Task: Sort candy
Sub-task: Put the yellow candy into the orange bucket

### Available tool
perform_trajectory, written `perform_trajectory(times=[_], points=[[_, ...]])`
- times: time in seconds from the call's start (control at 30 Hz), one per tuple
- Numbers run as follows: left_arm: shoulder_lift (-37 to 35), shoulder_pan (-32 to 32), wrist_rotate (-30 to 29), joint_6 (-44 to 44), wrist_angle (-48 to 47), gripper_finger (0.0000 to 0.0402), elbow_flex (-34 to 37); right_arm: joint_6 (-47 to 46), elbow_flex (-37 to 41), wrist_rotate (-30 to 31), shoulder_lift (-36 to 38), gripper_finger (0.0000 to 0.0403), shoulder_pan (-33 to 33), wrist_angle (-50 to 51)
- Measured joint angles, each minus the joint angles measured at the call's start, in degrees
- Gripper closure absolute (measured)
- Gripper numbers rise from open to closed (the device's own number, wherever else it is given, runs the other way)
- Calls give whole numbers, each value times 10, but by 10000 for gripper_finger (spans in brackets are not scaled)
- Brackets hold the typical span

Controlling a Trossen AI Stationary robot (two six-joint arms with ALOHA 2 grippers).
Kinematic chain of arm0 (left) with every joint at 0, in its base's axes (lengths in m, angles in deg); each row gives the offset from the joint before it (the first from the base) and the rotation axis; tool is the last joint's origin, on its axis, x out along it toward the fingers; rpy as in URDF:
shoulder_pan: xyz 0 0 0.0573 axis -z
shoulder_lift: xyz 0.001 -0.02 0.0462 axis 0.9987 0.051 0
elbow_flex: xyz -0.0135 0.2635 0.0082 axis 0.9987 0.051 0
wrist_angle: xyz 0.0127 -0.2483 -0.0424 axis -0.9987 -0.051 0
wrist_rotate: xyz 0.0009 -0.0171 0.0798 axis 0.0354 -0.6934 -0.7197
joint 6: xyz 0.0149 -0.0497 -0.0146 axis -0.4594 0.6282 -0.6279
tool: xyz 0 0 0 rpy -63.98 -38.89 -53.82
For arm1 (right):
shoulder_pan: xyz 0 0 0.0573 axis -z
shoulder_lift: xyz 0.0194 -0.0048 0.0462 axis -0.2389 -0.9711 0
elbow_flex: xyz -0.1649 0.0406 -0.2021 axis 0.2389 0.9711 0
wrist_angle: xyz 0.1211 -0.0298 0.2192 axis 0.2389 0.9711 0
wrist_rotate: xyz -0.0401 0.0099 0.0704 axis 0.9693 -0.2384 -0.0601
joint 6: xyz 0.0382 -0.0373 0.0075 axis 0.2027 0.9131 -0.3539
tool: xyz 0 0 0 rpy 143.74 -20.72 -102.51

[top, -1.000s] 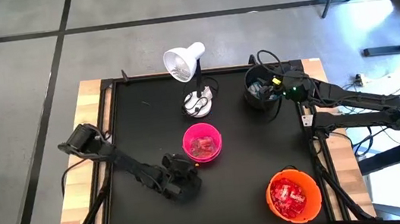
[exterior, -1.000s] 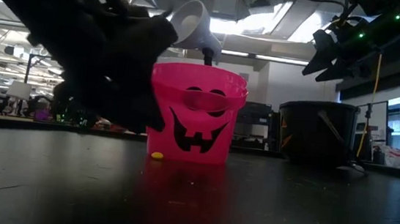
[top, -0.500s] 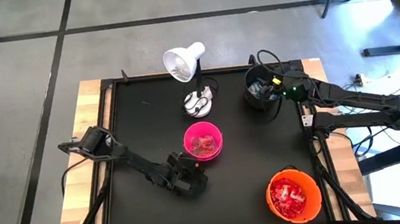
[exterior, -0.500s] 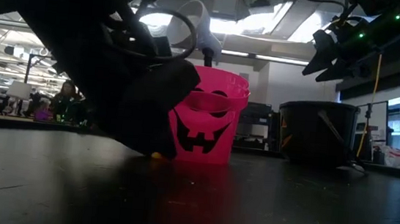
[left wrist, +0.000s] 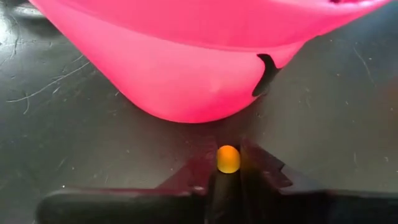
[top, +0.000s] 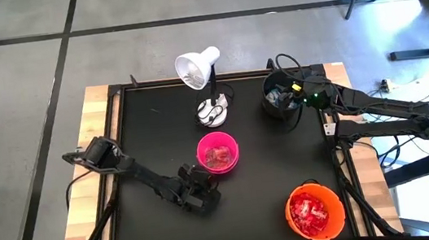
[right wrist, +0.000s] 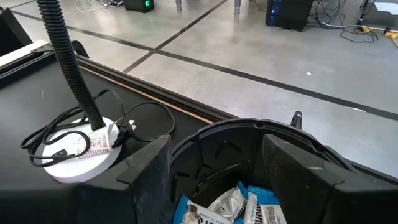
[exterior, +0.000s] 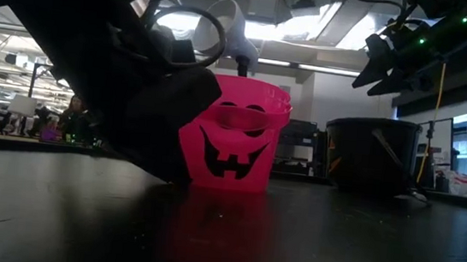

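One small yellow candy (left wrist: 228, 158) sits pinched between the fingertips of the left gripper (left wrist: 228, 171), low on the black table (top: 151, 136), just beside the pink pumpkin bucket (top: 217, 152). The right gripper (right wrist: 214, 162) hangs wide open and empty over the black bucket (top: 279, 96), where white-and-blue candy bars (right wrist: 239, 205) lie.

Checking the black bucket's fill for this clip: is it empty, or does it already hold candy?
Not empty. The right wrist view shows white-and-blue wrapped bars lying inside the black bucket; how full it is cannot be told.
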Motion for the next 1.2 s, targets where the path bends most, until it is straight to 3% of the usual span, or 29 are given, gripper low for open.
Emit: perform_trajectory(times=[0.17,0.5,0.87,1.0,1.2], points=[[-1,7,1,-8,-3,391,0,0,0,0,0,155,0,0],[-54,50,45,-42,-16,389,4,0,0,0,0,155,0,0],[-137,99,-50,-117,13,388,4,-1,0,-15,0,155,0,-2],[-169,111,-75,-251,93,388,3,-10,0,-129,1,155,0,-42],[-186,111,-52,-533,279,388,2,-37,0,-451,7,155,-1,-180]])
